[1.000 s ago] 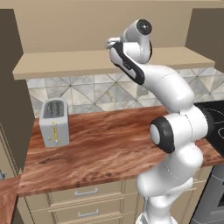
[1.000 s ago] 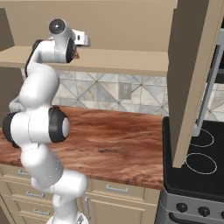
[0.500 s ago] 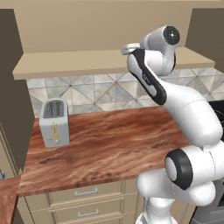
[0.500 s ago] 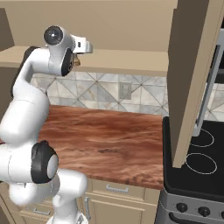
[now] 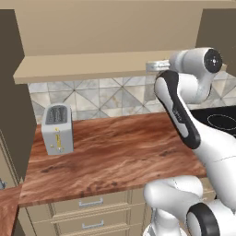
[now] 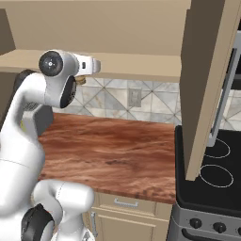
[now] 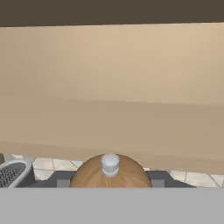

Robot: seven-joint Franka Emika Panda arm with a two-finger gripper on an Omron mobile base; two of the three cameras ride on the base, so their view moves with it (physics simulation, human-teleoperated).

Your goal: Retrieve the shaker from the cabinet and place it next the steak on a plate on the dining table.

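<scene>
Holding the shaker (image 7: 110, 173) tight, the gripper (image 7: 109, 178) was clenched on it, with one dark finger (image 7: 59, 179) on each side of the round wooden top. In the hand view the shaker sat right at the bottom, with its little pale knob pointing up at the camera. Behind it was the pale front edge of the cabinet (image 5: 92, 69) shelf, and a strip of tiled wall (image 7: 52, 165) showed below that.

In the right base view a small bit of brown peeked out under the white hand (image 6: 84, 66), just in front of the shelf edge. So the shaker looked to be out of the cabinet and up in the air, high above the worktop (image 5: 110, 156). The toaster (image 5: 57, 129) stood near the left back corner of the worktop, well apart from the hand.

The plate, the steak and the dining table were not to be seen, so the job looked maybe half done. The carrying part was not yet done.

Things could go wrong from here. The shaker was round and smooth, so it might slip out if the arm swung fast or the fingers let go a little. It would then fall a long way to the worktop and roll off. The hand was also close to the shelf edge, so a wide swing could bump the shaker on the shelf or on the dark side panel (image 6: 207, 89) and knock it loose
</scene>
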